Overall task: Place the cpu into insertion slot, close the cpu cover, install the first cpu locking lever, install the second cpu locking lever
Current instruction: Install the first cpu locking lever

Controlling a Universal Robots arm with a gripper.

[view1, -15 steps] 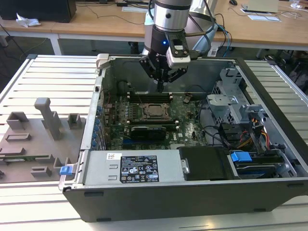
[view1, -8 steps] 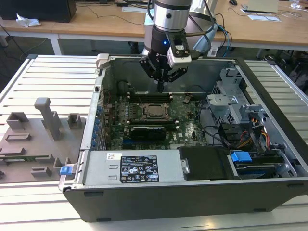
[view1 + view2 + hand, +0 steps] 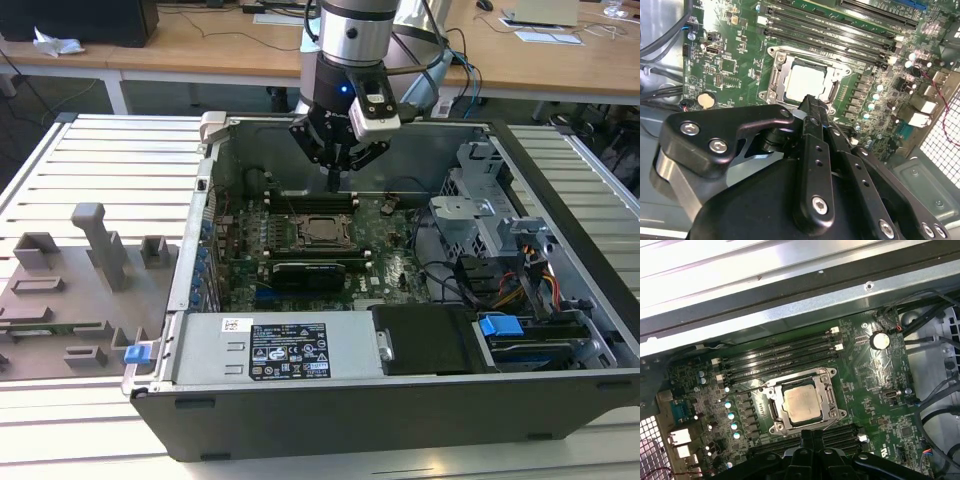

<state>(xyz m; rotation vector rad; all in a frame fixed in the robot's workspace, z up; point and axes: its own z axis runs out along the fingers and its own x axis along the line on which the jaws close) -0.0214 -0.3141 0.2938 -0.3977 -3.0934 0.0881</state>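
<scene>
The cpu [image 3: 801,405] [image 3: 807,82] lies flat in the insertion slot [image 3: 322,229], its pale metal top showing. The silvery cpu cover [image 3: 800,381] [image 3: 781,75] lies down around it, framing the chip through its window. A thin lever rod [image 3: 747,388] sticks out sideways from the socket. My gripper [image 3: 335,180] hangs above the motherboard just behind the socket, fingers [image 3: 812,107] pressed together with nothing between them. In the first wrist view the fingertips [image 3: 807,437] sit at the socket's edge.
Long black memory slots [image 3: 780,357] run on both sides of the socket. A long black card [image 3: 315,272] sits in front of it, the power supply [image 3: 270,350] nearer still. Drive cage and cables [image 3: 480,230] fill the exterior view's right; grey fixtures [image 3: 100,245] stand outside the case.
</scene>
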